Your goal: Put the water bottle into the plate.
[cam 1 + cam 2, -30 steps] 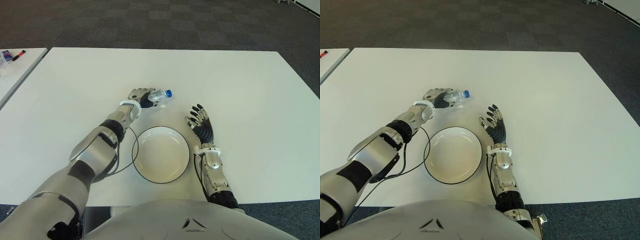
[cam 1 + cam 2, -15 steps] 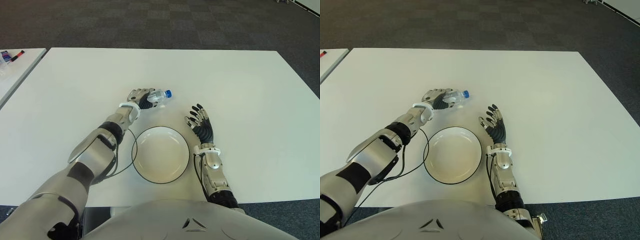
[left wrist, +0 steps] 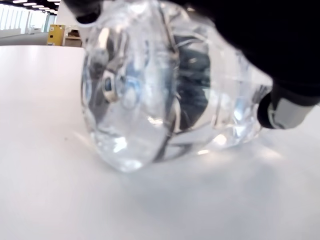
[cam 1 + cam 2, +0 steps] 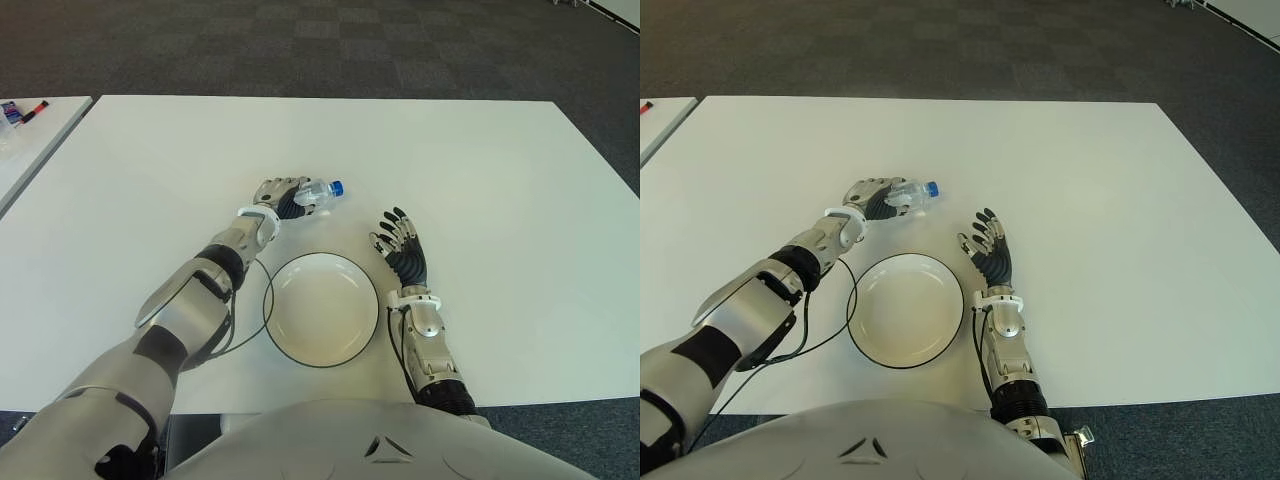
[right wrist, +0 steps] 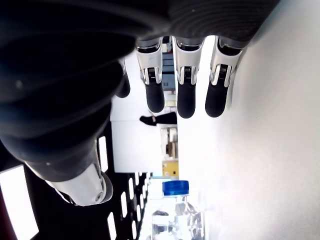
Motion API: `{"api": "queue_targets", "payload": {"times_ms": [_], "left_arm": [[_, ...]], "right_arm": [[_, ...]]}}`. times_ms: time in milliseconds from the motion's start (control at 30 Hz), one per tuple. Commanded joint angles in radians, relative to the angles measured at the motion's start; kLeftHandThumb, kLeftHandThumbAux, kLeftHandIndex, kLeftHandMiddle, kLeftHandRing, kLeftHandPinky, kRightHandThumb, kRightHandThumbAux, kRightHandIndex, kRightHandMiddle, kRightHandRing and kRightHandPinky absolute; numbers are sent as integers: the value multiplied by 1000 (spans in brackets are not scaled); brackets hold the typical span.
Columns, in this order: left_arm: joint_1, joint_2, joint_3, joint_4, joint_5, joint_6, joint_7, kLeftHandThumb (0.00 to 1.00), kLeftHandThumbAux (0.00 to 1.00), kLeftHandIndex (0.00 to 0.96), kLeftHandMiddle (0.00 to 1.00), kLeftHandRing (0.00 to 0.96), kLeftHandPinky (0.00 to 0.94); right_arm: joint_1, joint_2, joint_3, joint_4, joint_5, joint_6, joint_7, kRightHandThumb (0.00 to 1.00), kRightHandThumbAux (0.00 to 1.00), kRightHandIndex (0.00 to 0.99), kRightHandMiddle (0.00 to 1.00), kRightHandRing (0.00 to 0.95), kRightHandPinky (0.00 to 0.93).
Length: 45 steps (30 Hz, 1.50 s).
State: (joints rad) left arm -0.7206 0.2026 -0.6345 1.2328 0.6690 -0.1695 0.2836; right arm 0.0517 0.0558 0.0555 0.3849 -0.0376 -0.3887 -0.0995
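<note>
We see a white table (image 4: 500, 200) with a white plate (image 4: 321, 309) near its front edge, nothing in it. Our left hand (image 4: 281, 195) reaches past the plate's far left rim, fingers wrapped around a clear water bottle (image 4: 316, 192) that lies on its side on the table, blue cap (image 4: 337, 186) pointing right. Our right hand (image 4: 402, 245) shows just right of the plate, fingers spread, holding nothing.

No text, label or number can be read anywhere; the bottle (image 4: 316, 192) seems to carry no legible label.
</note>
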Motion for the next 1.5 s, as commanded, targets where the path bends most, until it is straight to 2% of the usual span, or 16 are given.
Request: {"api": "queue_targets", "payload": {"times_ms": [33,333,633,1100,1300,1367,1500], "left_arm": [[95,-10,-11,61,16,14,-30,855,667,401,541,839,811],[92,-13,0,56,8,35,-4,854,668,400,534,834,805],[99,-9,46,54,-14,-6,36,854,669,397,534,838,807],[106,-4,109,3,-38,-10,92,856,666,403,539,864,847],[118,-1,138,-35,-52,-7,123,857,666,403,537,869,835],[126,3,149,-56,-56,-11,145,857,666,403,536,867,789],[136,8,160,-85,-52,-13,167,856,666,402,533,863,777]], "right_arm": [[-2,19,-9,17,13,11,3,502,747,86,162,174,229],[-4,21,-11,22,22,0,9,503,752,87,172,181,236],[-7,22,-12,23,24,-1,11,508,756,95,179,190,250],[-7,18,-10,17,23,13,15,518,766,98,171,180,235],[-5,19,-11,9,28,25,20,521,768,98,165,175,235],[-4,20,-12,7,31,28,22,524,769,99,163,174,235],[-3,20,-13,8,34,29,23,529,770,100,160,171,232]]}}
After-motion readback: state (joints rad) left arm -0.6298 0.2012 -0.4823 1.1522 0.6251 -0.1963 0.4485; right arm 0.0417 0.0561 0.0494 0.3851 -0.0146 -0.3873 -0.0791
